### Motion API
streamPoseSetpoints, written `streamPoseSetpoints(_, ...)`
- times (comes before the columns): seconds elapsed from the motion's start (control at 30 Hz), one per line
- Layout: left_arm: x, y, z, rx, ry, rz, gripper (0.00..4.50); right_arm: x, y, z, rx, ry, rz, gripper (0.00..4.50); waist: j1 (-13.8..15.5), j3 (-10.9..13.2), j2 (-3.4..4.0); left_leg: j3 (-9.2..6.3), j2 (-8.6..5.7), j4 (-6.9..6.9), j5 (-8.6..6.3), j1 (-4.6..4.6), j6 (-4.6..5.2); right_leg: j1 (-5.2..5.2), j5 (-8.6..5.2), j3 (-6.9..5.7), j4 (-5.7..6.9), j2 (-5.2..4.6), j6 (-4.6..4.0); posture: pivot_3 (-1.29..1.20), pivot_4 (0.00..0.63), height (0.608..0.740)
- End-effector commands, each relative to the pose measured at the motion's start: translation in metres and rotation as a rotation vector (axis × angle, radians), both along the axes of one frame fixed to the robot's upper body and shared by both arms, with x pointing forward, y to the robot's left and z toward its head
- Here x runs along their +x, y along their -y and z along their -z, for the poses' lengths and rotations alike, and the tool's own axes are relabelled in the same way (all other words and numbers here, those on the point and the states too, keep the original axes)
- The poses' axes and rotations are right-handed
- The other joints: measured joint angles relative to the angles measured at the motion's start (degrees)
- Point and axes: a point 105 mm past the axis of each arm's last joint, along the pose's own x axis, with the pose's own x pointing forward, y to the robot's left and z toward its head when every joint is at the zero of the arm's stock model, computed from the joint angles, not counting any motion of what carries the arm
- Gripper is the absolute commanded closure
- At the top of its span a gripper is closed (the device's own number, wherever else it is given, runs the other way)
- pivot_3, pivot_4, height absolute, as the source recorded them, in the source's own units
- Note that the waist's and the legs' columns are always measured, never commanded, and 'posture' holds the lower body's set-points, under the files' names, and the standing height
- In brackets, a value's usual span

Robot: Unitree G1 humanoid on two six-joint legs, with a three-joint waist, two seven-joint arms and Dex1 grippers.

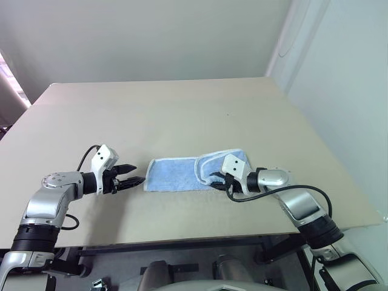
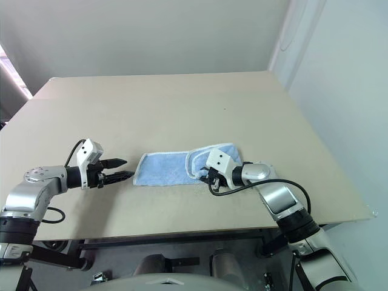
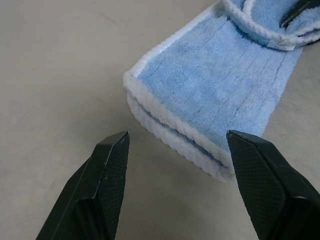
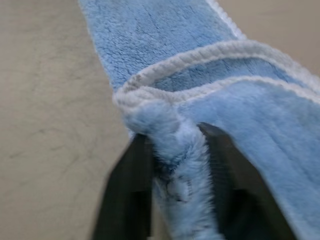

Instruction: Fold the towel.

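The left gripper [image 1: 132, 174] hovers low over the desk [image 1: 182, 109] with its two black fingers spread apart and nothing between them. It points at the left end of the towel [image 1: 176, 174] from just beside it, without touching. In the left wrist view that end shows two stacked layers with white edging, so the cloth is already doubled lengthwise into a narrow strip.

The towel lies near the front edge of the desk, roughly midway between the front corners and somewhat toward the right one, stretched left to right. Its left part rests flat. Its right part is lifted and curled back over the strip, so a white-edged flap overlaps the middle.

The right gripper [image 4: 175, 165] is clenched on a bunched fold of the towel at that right part; the right wrist view shows blue pile squeezed between its two fingers.

As a judgement, the task is partway done: the lengthwise fold is in place, but the right end is folded back over the strip and has yet to be drawn out to the right again. What is left is to draw the pinched end back out to the right, let go, and only then make a crosswise fold. The bunched grip may leave the top layer wrinkled or skewed.
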Motion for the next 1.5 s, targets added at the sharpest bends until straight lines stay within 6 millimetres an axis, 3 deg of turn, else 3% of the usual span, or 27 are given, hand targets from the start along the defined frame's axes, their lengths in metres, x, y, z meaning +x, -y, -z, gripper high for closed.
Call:
streamPoseSetpoints(0.03,0.004,-0.002,-0.011,0.010,0.049,-0.001,1.23,0.003,-0.003,-0.031,0.099,0.043,-0.002,4.46,0.00,0.00,0.00,0.00,0.00,0.00,0.00,0.00,0.00,0.00,0.00,0.00,0.00,0.00,0.00,0.00,0.000,0.740)
streamPoseSetpoints(0.17,0.004,-0.002,-0.010,0.009,0.048,-0.004,1.23,-0.001,0.001,-0.051,0.188,0.042,0.011,4.46,0.02,0.00,0.00,0.00,0.00,-0.01,0.00,0.00,0.00,0.00,0.00,0.00,0.00,0.00,0.01,0.00,0.000,0.740)
streamPoseSetpoints(0.3,0.005,-0.002,-0.010,0.012,0.046,-0.005,1.23,-0.012,0.003,-0.053,0.208,-0.022,-0.015,4.46,0.02,0.00,-0.01,0.00,0.00,-0.02,0.00,0.00,0.00,0.00,0.00,0.00,0.00,0.00,0.01,0.00,0.000,0.740)
streamPoseSetpoints(0.43,0.007,-0.001,-0.009,0.015,0.046,-0.002,1.23,-0.002,0.011,-0.065,0.345,-0.114,0.093,4.46,0.00,0.00,0.00,0.00,0.00,0.00,0.00,0.01,0.00,0.00,0.00,0.00,0.00,-0.01,0.00,0.00,0.000,0.740)
streamPoseSetpoints(0.6,0.008,-0.001,-0.009,0.013,0.041,-0.004,1.23,0.032,0.057,-0.091,0.582,-0.178,0.395,4.46,0.00,0.00,0.00,0.00,0.00,-0.01,0.00,0.01,0.00,0.01,0.00,0.00,0.00,-0.02,-0.01,0.00,0.000,0.740)
streamPoseSetpoints(0.7,0.009,-0.002,-0.008,0.016,0.038,-0.006,1.23,0.037,0.081,-0.097,0.682,-0.201,0.504,4.46,0.21,0.00,0.00,0.00,0.00,-0.08,0.00,0.01,0.00,0.00,0.00,0.00,-0.03,-0.02,-0.01,0.00,0.000,0.740)
streamPoseSetpoints(1.17,0.015,0.001,-0.007,0.017,0.029,0.001,1.23,0.013,0.148,-0.089,1.047,-0.263,0.816,4.46,-0.08,0.01,0.03,0.01,0.01,-0.10,0.00,0.04,0.01,0.01,-0.01,0.02,-0.04,-0.01,0.00,0.00,0.000,0.740)
streamPoseSetpoints(1.33,0.017,0.004,-0.007,0.019,0.027,0.013,1.23,0.005,0.164,-0.066,1.068,-0.283,0.965,4.46,-0.01,0.01,0.03,0.01,0.00,-0.15,0.00,-0.02,0.00,0.00,-0.02,0.02,-0.10,-0.03,0.01,0.00,0.000,0.740)
streamPoseSetpoints(1.5,0.018,0.003,-0.007,0.024,0.027,0.017,1.23,-0.004,0.168,-0.045,0.974,-0.248,1.039,4.46,-0.08,0.02,0.06,0.02,0.00,-0.17,0.00,0.00,0.00,-0.01,-0.02,0.02,-0.10,-0.02,0.01,0.00,0.000,0.740)
